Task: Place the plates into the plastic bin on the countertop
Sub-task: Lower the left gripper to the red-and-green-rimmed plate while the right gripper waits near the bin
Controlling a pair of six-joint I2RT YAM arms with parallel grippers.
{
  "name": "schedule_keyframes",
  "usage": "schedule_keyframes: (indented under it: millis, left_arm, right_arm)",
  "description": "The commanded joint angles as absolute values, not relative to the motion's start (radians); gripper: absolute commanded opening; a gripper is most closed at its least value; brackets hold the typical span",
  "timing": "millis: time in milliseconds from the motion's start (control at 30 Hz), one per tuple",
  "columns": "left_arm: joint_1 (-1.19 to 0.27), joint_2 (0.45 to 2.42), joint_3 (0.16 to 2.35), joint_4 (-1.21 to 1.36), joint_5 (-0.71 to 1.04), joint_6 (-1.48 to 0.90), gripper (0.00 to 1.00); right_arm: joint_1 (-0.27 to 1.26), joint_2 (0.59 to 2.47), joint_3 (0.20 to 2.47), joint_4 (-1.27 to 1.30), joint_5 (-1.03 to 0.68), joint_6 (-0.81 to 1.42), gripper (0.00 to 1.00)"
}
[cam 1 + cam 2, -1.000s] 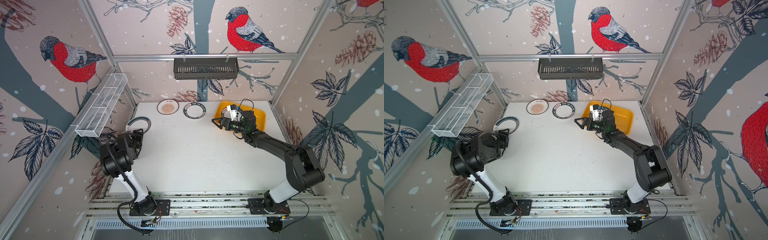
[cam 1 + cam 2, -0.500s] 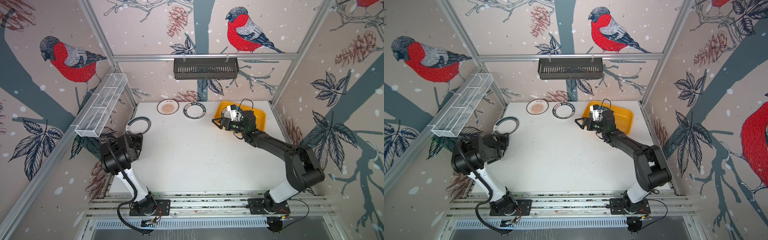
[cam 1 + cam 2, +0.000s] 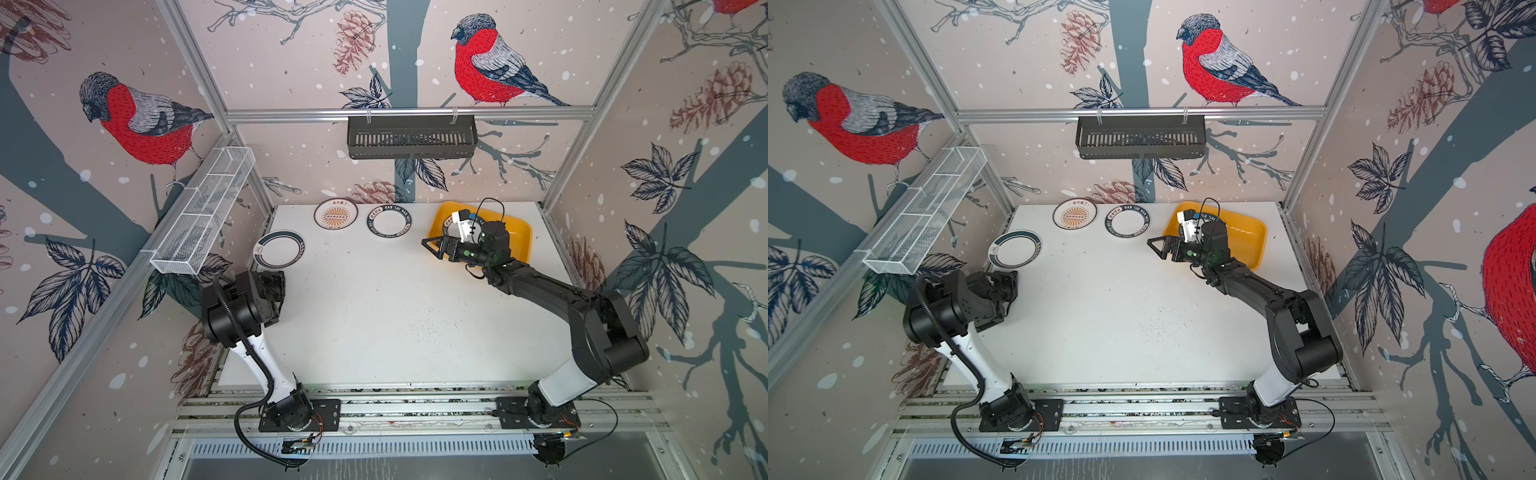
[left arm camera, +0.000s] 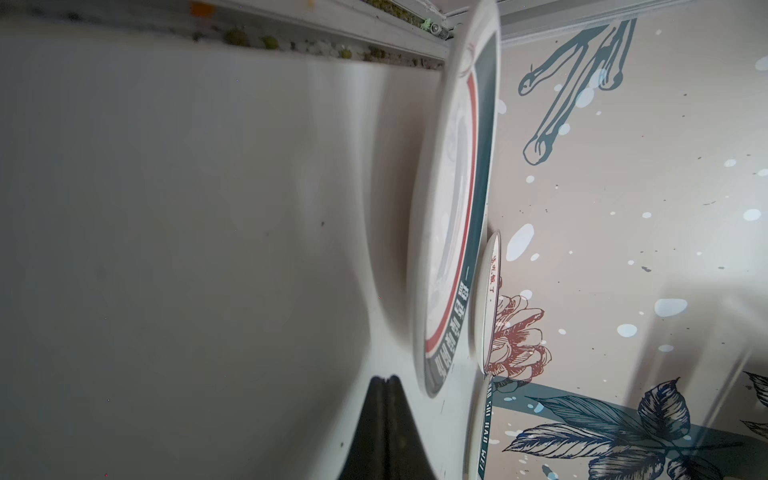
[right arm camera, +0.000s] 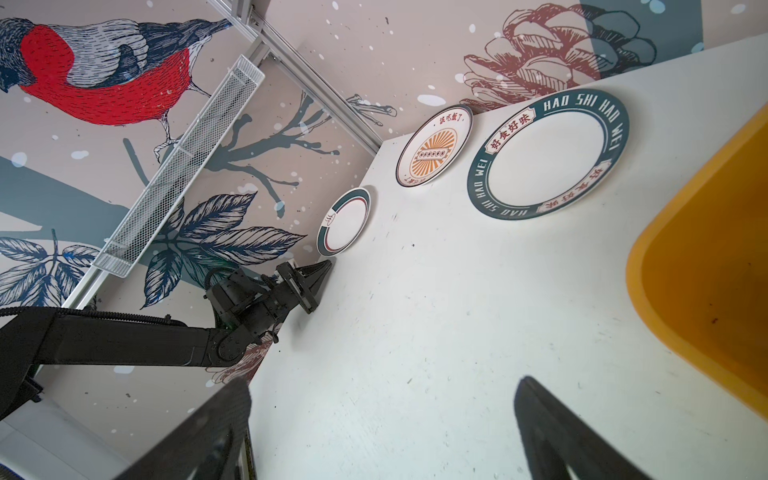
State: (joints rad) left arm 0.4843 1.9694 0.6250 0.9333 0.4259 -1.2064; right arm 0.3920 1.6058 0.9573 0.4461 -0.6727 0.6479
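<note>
We saw round glossy plates (image 3: 279, 254) on the matte desk (image 3: 374, 316) — left claw (image 4: 385, 382) closed on nothing, right claw (image 5: 383, 386) spread wide.

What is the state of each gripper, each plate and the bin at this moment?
plastic bin: upright on countertop.
plate in bin: lying inside, mostly hidden.
green-rimmed plate: flat on countertop.
sunburst plate: flat on countertop.
lettered plate: flat on countertop.
left gripper: shut, empty.
right gripper: open, empty.
</note>
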Motion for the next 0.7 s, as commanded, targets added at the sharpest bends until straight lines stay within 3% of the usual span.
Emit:
schedule_keyframes:
  millis: [0,533,567,667]
  left_arm:
    - [0.486,1.963,0.605,0.795,0.432,-1.204,0.03]
    - [0.481,1.865,0.589,0.767,0.472,-1.155,0.00]
    - [0.481,1.866,0.589,0.769,0.475,-1.154,0.03]
    - [0.481,1.862,0.587,0.775,0.479,-1.155,0.35]
  right_arm:
    - [0.406,1.616,0.974,0.449,-0.669,0.613,1.00]
    - [0.448,1.618,1.000,0.400,-0.637,0.575,1.00]
    - [0.447,1.619,1.001,0.399,-0.635,0.573,1.00]
    - [0.448,1.625,1.002,0.396,-0.630,0.574,1.00]
